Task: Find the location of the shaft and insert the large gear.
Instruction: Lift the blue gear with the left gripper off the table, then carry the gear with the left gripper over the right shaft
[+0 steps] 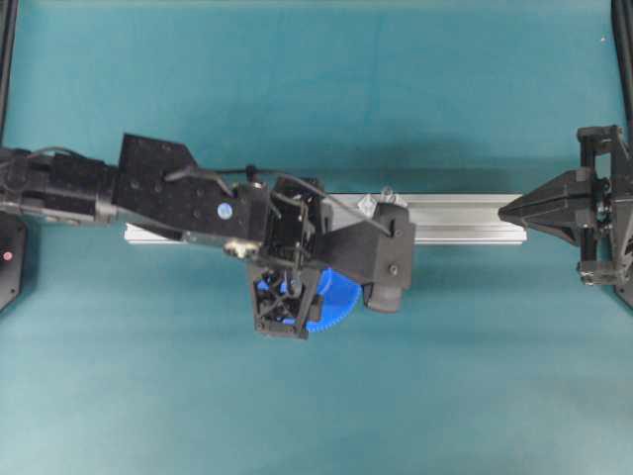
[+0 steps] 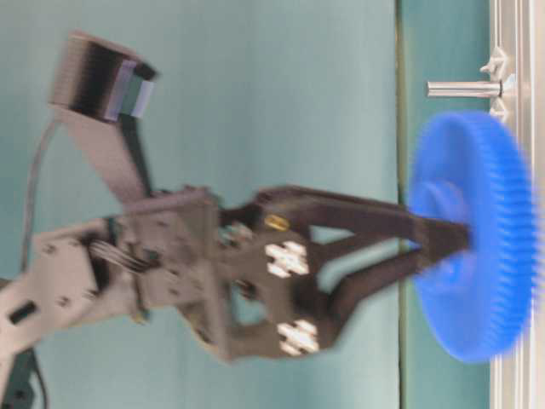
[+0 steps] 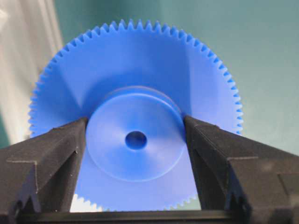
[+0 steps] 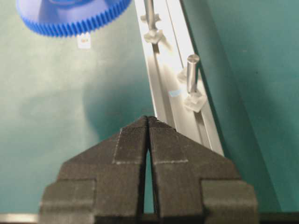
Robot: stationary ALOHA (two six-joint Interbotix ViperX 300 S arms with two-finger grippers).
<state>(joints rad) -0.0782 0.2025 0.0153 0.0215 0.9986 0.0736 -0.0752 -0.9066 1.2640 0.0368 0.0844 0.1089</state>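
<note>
So my left gripper point(image 3: 136, 140) pinches the large gear point(image 3: 135, 84) by its hub; the shaft point(image 2: 460, 89) stands just beside its rim, bore not yet over it. Right gripper point(image 4: 148, 122) pressed together, idle.

From overhead, you see only a sliver of the large gear point(image 1: 334, 302); the left gripper point(image 1: 381, 267) and its wrist cover the rest and hide the middle of the rail point(image 1: 465, 220). At table level the gear's rim is motion-blurred. In the right wrist view, the top edge cuts off the gear and the far pin point(image 4: 149, 14), so you cannot tell its height.
</note>
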